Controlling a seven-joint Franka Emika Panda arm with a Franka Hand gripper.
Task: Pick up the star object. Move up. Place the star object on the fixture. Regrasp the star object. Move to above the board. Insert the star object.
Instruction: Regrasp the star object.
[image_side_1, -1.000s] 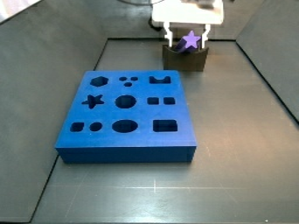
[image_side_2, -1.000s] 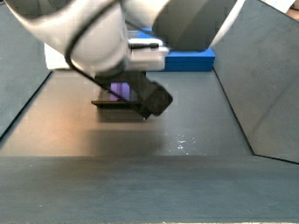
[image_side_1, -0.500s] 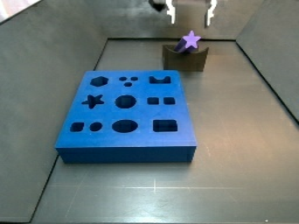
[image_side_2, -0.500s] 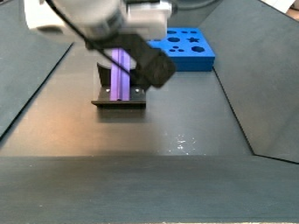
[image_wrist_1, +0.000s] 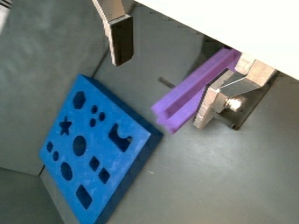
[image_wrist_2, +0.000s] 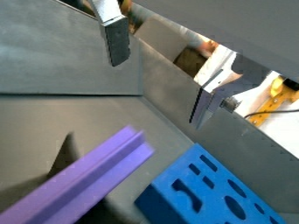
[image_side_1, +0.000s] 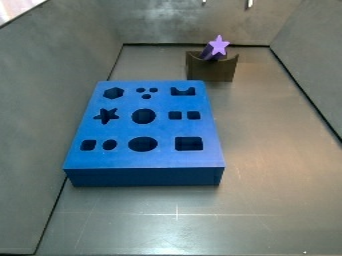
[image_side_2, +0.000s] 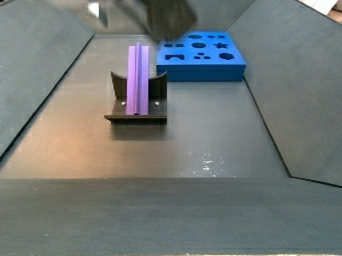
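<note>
Your gripper (image_wrist_1: 176, 61) has let go and lifted clear, jaws apart and empty; star (image_side_2: 139, 78) rests on fixture (image_side_2: 136, 112), probably seated. Regrasp next.

Purple star object (image_side_2: 140, 78) lengthwise atop dark fixture (image_side_2: 136, 112), beside blue board (image_side_2: 202, 56).

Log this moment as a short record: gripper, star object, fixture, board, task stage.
gripper: open, raised above the fixture, holding nothing; only its fingertips show at the top edge of a side view
star object: purple prism lying in the fixture's notch, free of the fingers
fixture: dark block on the floor beyond the board
board: blue, flat on the floor, every hole empty, star hole included
task stage: star object placed on the fixture; regrasp not yet done
</note>
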